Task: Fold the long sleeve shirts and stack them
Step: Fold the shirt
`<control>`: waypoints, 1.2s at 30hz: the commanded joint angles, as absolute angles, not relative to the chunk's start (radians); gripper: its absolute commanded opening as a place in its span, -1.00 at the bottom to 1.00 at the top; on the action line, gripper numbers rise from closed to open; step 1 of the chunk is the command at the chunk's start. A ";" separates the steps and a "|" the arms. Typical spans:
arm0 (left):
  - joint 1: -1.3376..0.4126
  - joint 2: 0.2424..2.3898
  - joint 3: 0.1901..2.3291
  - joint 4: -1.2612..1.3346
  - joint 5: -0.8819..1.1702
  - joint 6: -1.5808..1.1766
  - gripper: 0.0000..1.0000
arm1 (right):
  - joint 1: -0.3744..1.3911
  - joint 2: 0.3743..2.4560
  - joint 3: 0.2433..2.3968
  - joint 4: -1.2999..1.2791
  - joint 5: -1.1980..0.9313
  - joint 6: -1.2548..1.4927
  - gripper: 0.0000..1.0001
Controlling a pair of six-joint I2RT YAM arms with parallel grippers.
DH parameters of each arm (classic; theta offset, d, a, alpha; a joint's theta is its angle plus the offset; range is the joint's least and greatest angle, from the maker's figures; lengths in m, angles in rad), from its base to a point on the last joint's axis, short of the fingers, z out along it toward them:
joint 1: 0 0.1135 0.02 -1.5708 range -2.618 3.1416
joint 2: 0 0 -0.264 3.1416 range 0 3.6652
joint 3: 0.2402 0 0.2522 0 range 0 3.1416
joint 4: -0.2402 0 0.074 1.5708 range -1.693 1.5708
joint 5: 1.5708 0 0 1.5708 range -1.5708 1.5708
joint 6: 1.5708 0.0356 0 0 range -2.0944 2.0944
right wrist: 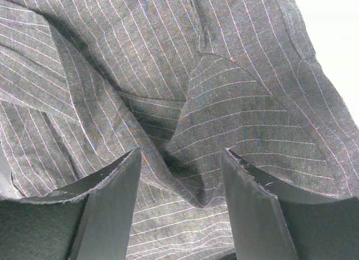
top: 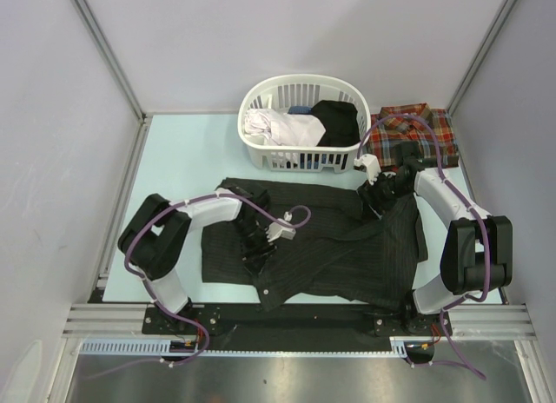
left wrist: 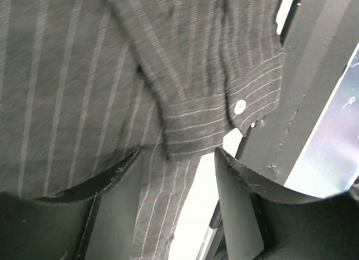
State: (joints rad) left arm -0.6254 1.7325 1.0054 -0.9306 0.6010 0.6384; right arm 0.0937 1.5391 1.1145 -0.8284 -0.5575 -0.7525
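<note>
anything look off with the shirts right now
The pinstripe shirt lies askew, bunched into deep creases on its right side below the open right pincer. Its buttoned cuff sits close to the near edge of the table. The plaid shirt looks folded.

One shirt (top: pixel 347 255) lies spread on the bench (top: pixel 182 160), a basket (top: pixel 295 158) behind it, the second shirt (top: pixel 430 129) right of the basket.
</note>
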 commanded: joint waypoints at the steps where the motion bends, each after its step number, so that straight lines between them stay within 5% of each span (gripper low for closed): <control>1: -0.673 1.747 1.012 -0.953 0.618 0.675 0.16 | 0.091 1.537 1.126 -0.828 -0.565 -0.749 0.26; 21: -0.703 1.690 0.983 -0.848 0.486 0.538 0.41 | 0.083 1.520 1.124 -0.861 -0.572 -0.768 0.27; 30: -0.805 1.686 0.942 -0.784 0.434 0.531 0.16 | 0.077 1.519 1.105 -0.841 -0.569 -0.759 0.26; 36: -0.819 1.675 0.925 -0.772 0.411 0.489 -0.28 | 0.074 1.514 1.094 -0.833 -0.563 -0.759 0.26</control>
State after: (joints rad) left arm -0.8066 1.6791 0.9577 -0.8276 0.4389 0.5137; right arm 0.0807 1.5391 1.1015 -0.8471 -0.5571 -0.7559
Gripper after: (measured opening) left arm 0.412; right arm 0.632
